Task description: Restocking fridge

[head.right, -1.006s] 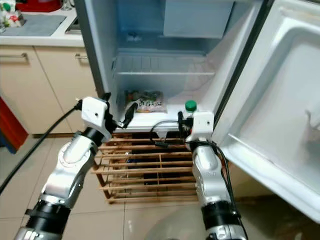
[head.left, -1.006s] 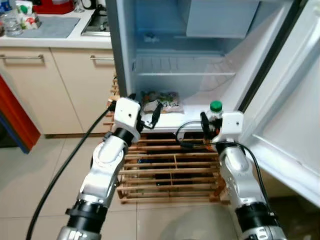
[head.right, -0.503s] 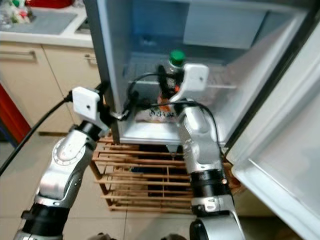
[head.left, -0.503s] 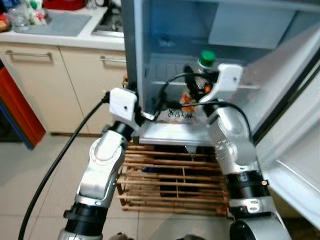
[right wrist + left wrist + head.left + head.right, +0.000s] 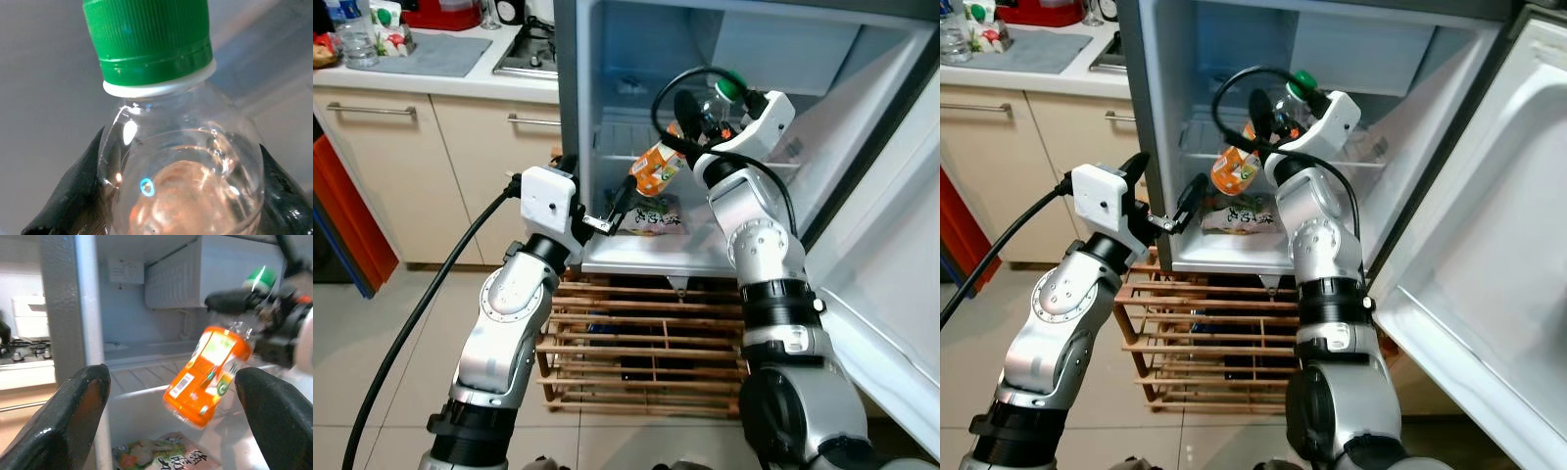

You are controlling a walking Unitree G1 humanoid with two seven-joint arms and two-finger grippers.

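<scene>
The fridge (image 5: 607, 59) is seen with its door (image 5: 891, 245) swung wide. Inside it, a clear bottle (image 5: 677, 157) with an orange label and a green cap (image 5: 730, 88) is held tilted above the wire shelf, clamped by the right gripper (image 5: 705, 116). A food packet (image 5: 651, 213) is lying on the floor of the fridge. The left gripper (image 5: 605, 210) is held at the fridge's front edge, fingers apart.

Bottle (image 5: 181, 161) base beyond frame edge; label (image 5: 208, 372) print unreadably blurred.
</scene>
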